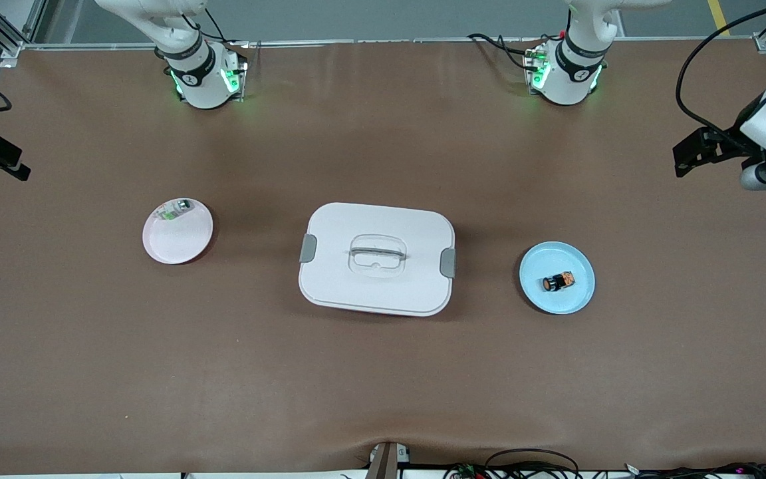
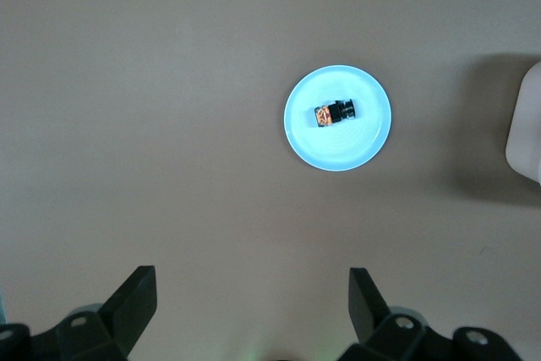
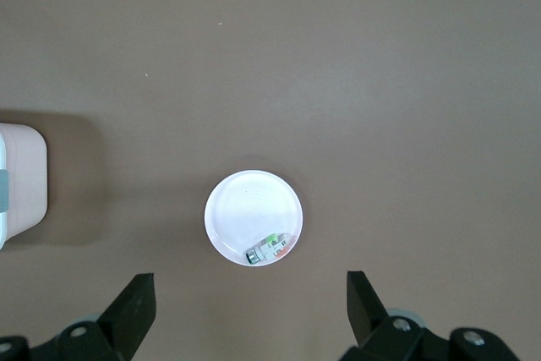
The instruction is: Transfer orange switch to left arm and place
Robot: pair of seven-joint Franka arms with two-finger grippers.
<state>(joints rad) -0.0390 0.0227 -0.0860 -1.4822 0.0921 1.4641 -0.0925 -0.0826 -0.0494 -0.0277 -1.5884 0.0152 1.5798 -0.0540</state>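
Observation:
The orange switch (image 1: 558,282) lies on its side on a round blue plate (image 1: 534,294) toward the left arm's end of the table. It also shows in the left wrist view (image 2: 334,113). The white box (image 1: 376,223) stands mid-table between the two plates. My left gripper (image 2: 252,293) is open and empty, high above bare table beside the blue plate (image 2: 303,145). My right gripper (image 3: 251,293) is open and empty, high above bare table beside the pink plate (image 3: 245,200). Both arms are up high, the left moving and the right still.
A pink plate (image 1: 180,245) toward the right arm's end holds a small green-and-white part (image 1: 173,211), which also shows in the right wrist view (image 3: 269,249). The box's edge shows in both wrist views (image 2: 528,124) (image 3: 21,183). Brown table spreads around everything.

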